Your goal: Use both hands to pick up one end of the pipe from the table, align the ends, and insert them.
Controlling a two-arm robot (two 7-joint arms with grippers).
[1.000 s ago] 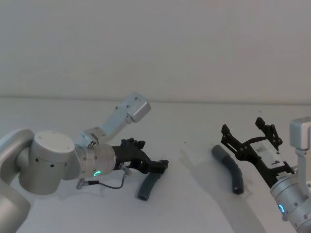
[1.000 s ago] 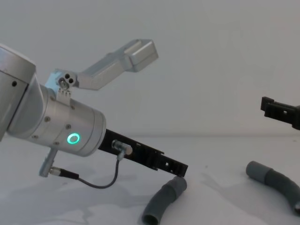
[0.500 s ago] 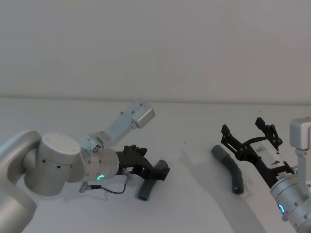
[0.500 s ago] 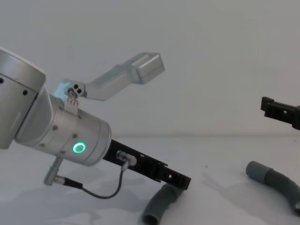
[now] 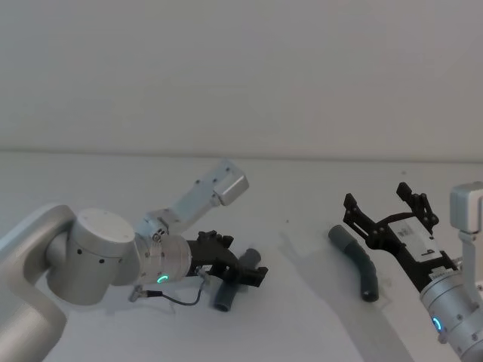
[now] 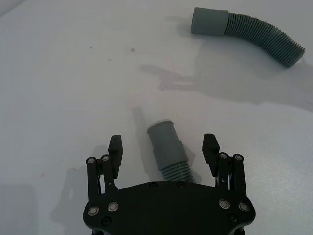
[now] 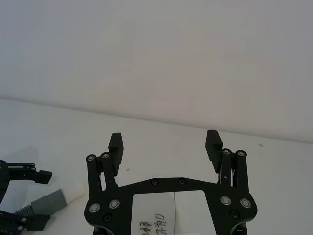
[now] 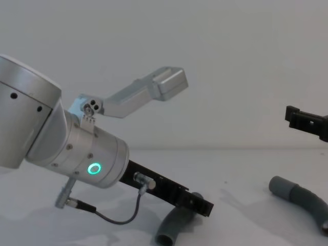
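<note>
Head view, white table [image 5: 302,320], wall [image 5: 241,75], left tool [image 5: 243,262] spread astride pipe [image 5: 224,299], right tool [image 5: 381,200] spread

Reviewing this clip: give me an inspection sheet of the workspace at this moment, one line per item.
Surface: white table, a few small specks.
Job's things: left pipe piece and right pipe piece both lie flat, well apart, not joined.
Clutter: nothing seen.
End effectors: left end effector open, low, with a finger on either side of the left pipe piece's collar end, not touching it; right end effector open, empty, held above the table near the right pipe piece.
Cables: grey cable loops under the left wrist.
Surroundings: plain pale wall; silver camera bracket on the left wrist.
</note>
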